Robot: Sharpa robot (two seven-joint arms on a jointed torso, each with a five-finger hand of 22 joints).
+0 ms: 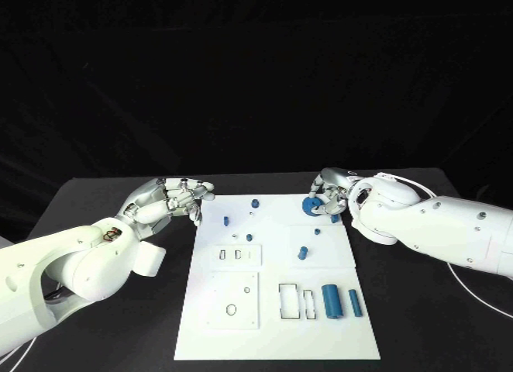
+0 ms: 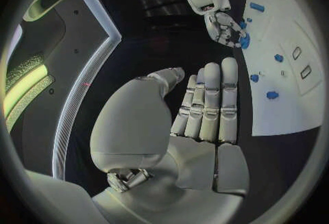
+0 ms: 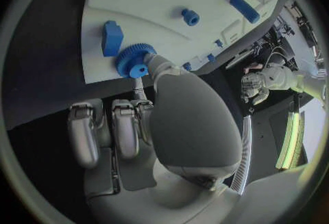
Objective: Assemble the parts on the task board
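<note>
The left hand (image 1: 167, 200) hovers over the black table (image 1: 100, 201) just beside the task board's (image 1: 279, 341) left edge, palm empty and fingers (image 2: 211, 98) straight and close together; in its wrist view nothing lies in the palm, so I judge it parked out of the way, leaving the board free for the other arm. On the board itself, going rightwards, a few small blue pieces (image 1: 246, 237) are dotted across the upper half, two framed cut-outs (image 1: 236, 254) sit at mid-left, and near the lower right two blue cylinders (image 1: 330, 301) lie side by side next to a narrow rectangular slot (image 1: 290, 301), probably waiting their turn. At the board's far upper right, the right hand (image 1: 332, 194) pinches a toothed blue gear (image 1: 310, 206) by its edge, fingertips (image 3: 156, 63) touching its rim, with the remaining fingers curled back. In the right wrist view the gear (image 3: 134, 60) sits right at the board's edge beside a blue block (image 3: 112, 38); whether it rests on the surface or is lifted clear, I cannot tell. The grip by the rim likely keeps the centre bore free for lowering onto a peg.
</note>
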